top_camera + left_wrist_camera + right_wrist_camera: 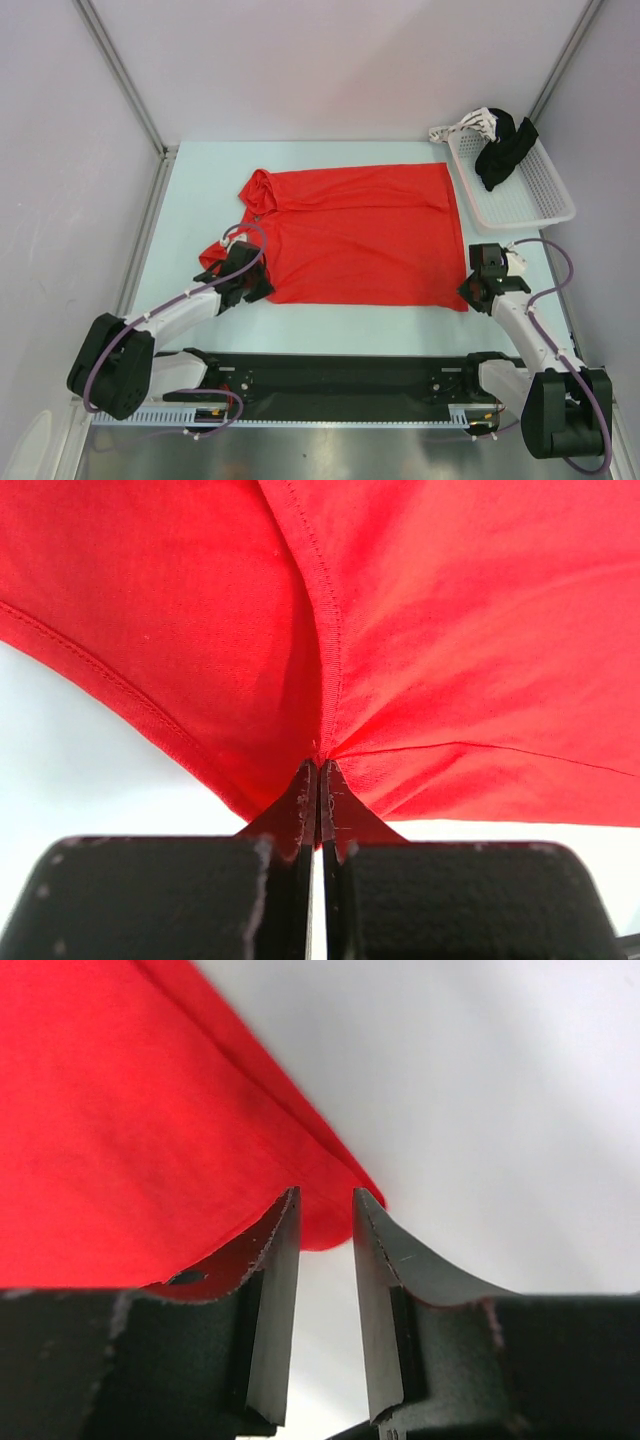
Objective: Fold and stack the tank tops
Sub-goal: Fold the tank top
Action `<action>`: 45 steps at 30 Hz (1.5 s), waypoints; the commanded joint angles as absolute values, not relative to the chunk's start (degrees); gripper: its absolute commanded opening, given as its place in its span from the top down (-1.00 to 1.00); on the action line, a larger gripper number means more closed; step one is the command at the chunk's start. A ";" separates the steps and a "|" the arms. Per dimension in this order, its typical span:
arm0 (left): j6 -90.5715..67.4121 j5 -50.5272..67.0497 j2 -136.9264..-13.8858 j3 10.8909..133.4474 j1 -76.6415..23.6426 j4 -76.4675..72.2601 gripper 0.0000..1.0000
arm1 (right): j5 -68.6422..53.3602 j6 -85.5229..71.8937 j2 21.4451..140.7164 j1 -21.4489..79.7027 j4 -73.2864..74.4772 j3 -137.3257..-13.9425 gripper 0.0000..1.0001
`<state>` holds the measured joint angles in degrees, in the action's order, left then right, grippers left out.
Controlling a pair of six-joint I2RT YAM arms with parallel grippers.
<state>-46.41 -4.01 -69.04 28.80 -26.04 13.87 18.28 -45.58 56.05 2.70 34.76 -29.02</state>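
A bright red tank top lies spread flat in the middle of the table, its shoulder end bunched at the back left. My left gripper sits at the near left corner. In the left wrist view this gripper is shut on a pinch of the red tank top, and the fabric puckers at a seam where it is held. My right gripper is at the near right corner. In the right wrist view that gripper stands open, and the corner of the red fabric lies just beyond its tips, not held.
A white mesh basket stands at the back right with a black garment and a white one draped in it. Grey walls close in the table's left, back and right sides.
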 commanded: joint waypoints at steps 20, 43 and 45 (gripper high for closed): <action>-41.92 -3.25 -64.42 29.35 -26.54 12.48 0.99 | 15.73 -37.88 64.95 2.46 26.27 -32.52 0.22; -41.66 -2.64 -64.95 28.12 -26.81 11.69 0.99 | 16.88 -47.19 60.21 2.55 36.12 -30.85 0.18; -41.49 -2.64 -65.13 28.04 -26.72 11.51 0.99 | 16.09 -47.99 60.38 2.55 34.90 -29.63 0.17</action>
<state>-42.92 -2.79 -65.14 28.67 -26.28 12.91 15.42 -45.25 60.23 2.61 34.87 -30.46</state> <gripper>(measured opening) 0.009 0.414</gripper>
